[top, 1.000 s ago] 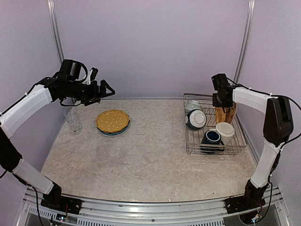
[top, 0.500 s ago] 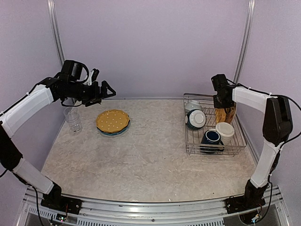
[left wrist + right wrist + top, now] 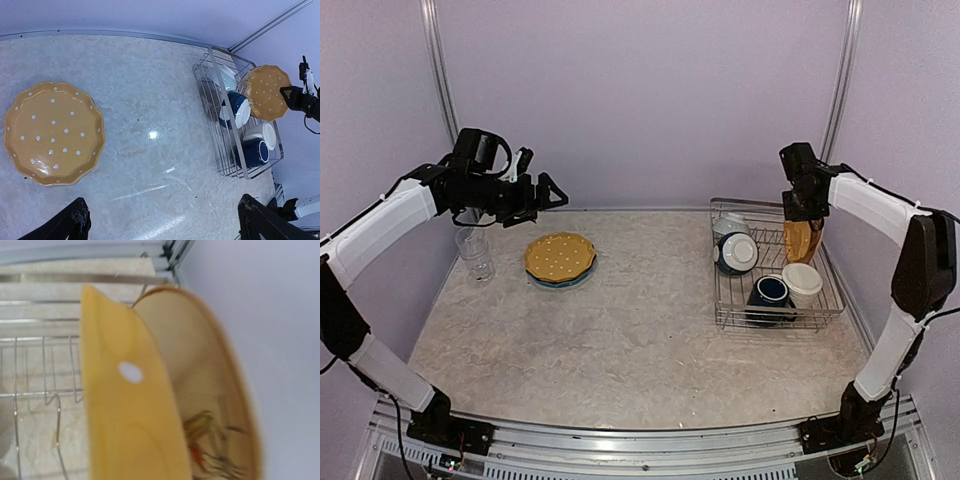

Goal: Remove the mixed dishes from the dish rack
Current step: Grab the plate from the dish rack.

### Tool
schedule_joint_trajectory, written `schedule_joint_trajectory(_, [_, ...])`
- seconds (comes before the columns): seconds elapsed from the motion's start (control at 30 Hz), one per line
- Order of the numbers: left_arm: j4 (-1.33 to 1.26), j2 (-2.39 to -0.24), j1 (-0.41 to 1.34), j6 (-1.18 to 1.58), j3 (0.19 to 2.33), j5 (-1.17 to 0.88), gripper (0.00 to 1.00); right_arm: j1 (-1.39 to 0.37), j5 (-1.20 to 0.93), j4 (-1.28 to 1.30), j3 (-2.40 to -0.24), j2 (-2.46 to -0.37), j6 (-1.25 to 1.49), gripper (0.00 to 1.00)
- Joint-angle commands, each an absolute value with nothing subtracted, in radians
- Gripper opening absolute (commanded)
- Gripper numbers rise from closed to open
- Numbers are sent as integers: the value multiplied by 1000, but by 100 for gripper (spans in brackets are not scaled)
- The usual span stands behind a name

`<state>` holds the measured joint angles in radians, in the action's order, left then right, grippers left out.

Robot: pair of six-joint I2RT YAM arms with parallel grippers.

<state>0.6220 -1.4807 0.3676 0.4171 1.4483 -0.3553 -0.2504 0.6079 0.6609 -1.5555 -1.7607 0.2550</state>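
Observation:
The silver wire dish rack (image 3: 828, 300) stands at the right of the table. My right gripper (image 3: 804, 212) is shut on the top rim of an orange-yellow dotted plate (image 3: 798, 241) standing on edge at the rack's back right. In the right wrist view this plate (image 3: 131, 410) fills the middle and hides my fingers, with a cream patterned plate (image 3: 215, 405) leaning right behind it. The rack also holds a teal bowl (image 3: 736, 252), a dark blue mug (image 3: 770, 293) and a cream mug (image 3: 802, 280). My left gripper (image 3: 535, 192) hangs open high over the table's left, holding nothing.
Another orange-yellow dotted plate (image 3: 560, 256) lies on a blue plate (image 3: 558, 282) at the left of the table. A clear glass tumbler (image 3: 475, 252) stands to its left near the wall. The rack (image 3: 227, 150) sits close to the right and back walls.
My right gripper has closed on the standing plate's rim and shifted a little up and to the right. The left arm has barely moved.

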Motion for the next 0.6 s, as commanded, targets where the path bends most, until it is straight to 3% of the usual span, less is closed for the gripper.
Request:
schedule_joint_trajectory(0.0, [641, -1496, 373, 416, 1477, -362, 99, -258, 600, 584, -1608, -1626, 217, 0])
schedule_joint_trajectory(0.33, [641, -1503, 376, 417, 1479, -379, 99, -257, 375, 544, -1592, -1487, 295, 0])
schedule_joint_trajectory(0.57, [611, -1538, 375, 452, 1479, -538, 99, -257, 35, 385, -1462, -1352, 462, 0])
